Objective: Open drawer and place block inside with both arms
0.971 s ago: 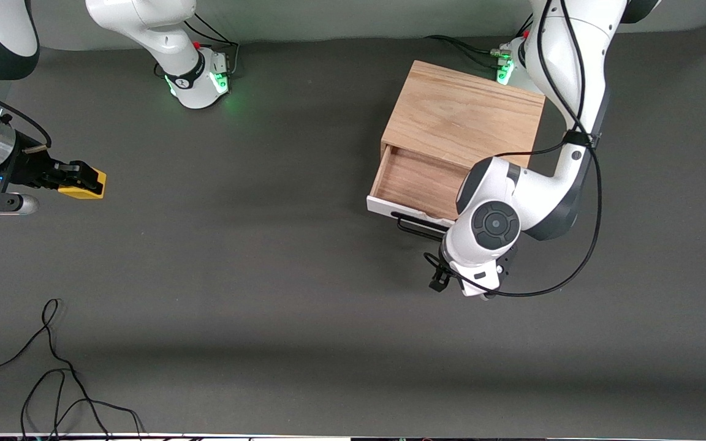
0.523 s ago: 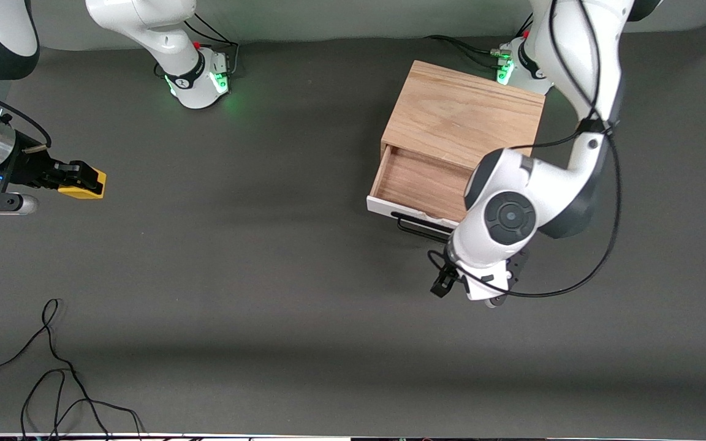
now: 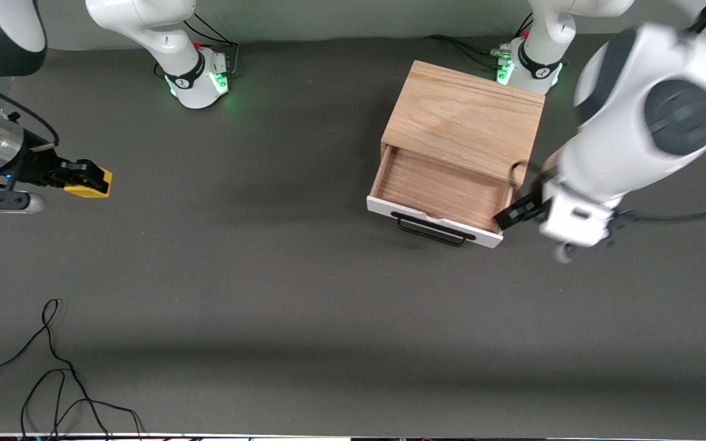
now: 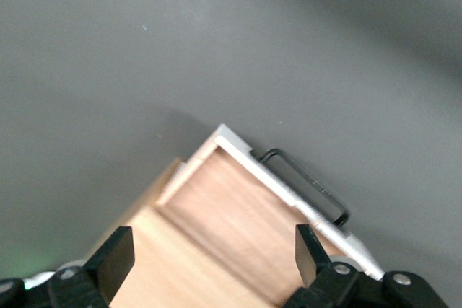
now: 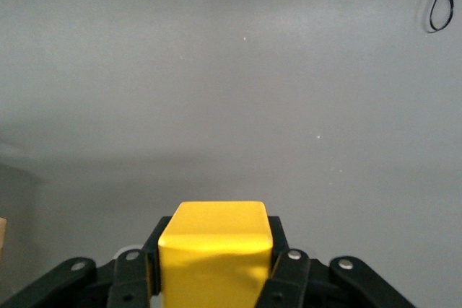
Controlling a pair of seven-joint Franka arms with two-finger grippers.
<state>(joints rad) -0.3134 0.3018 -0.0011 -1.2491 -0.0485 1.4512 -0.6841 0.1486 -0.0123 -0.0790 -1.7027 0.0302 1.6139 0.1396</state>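
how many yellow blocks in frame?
1. The block sits in the right pincer, at the right arm's end of the table. None in the open drawer.

The front camera sits high across the table (image 3: pixel 304 294) from me, looking down at both my bases. My left wrist camera looks down between its fingertips (image 4: pixel 119 257) onto the open drawer (image 4: pixel 238 214), also seen from the front (image 3: pixel 445 190). My right wrist camera sits close, facing out over the block (image 5: pixel 214 254), which the front view shares (image 3: pixel 91 185).
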